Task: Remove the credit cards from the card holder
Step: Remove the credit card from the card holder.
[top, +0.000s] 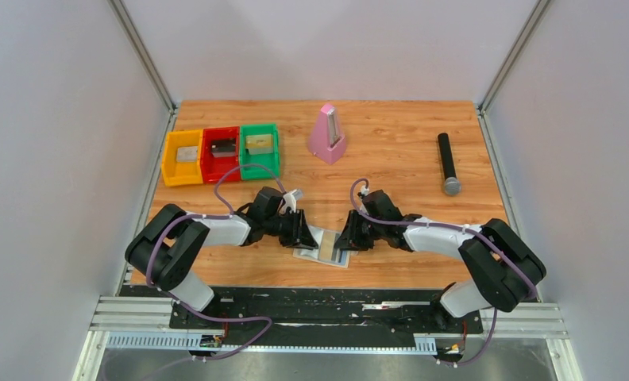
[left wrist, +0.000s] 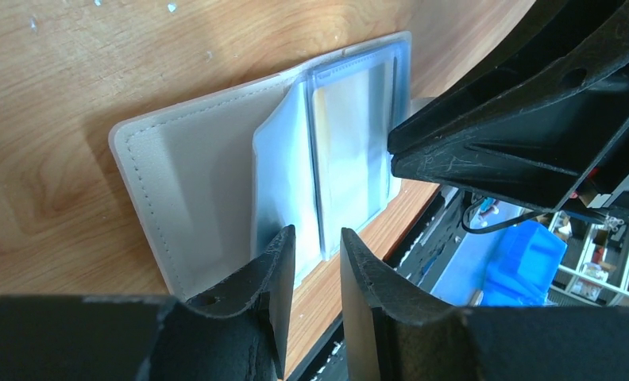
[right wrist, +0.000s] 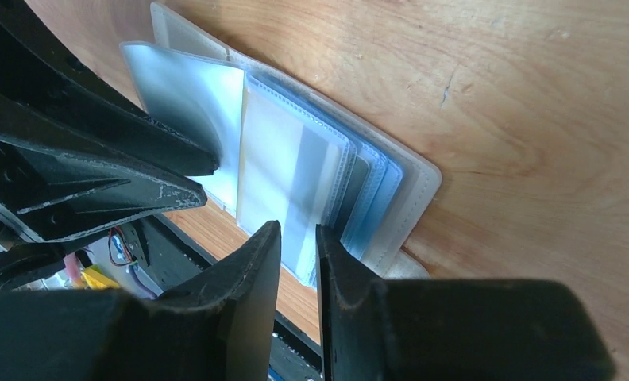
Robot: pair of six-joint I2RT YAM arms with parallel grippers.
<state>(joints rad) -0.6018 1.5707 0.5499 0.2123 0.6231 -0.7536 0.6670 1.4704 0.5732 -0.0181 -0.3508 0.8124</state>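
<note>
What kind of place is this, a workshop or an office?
Most likely a robotics lab test cell: two robot arms mounted at a wooden table's edge, plain wall panels around it, and odd props like a pink metronome and microphone.

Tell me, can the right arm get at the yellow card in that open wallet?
Probably yes: the right gripper sits at the open card holder's edge, sleeves fanned before it. The yellow card is inside a clear sleeve, and the left gripper crowds close.
</note>
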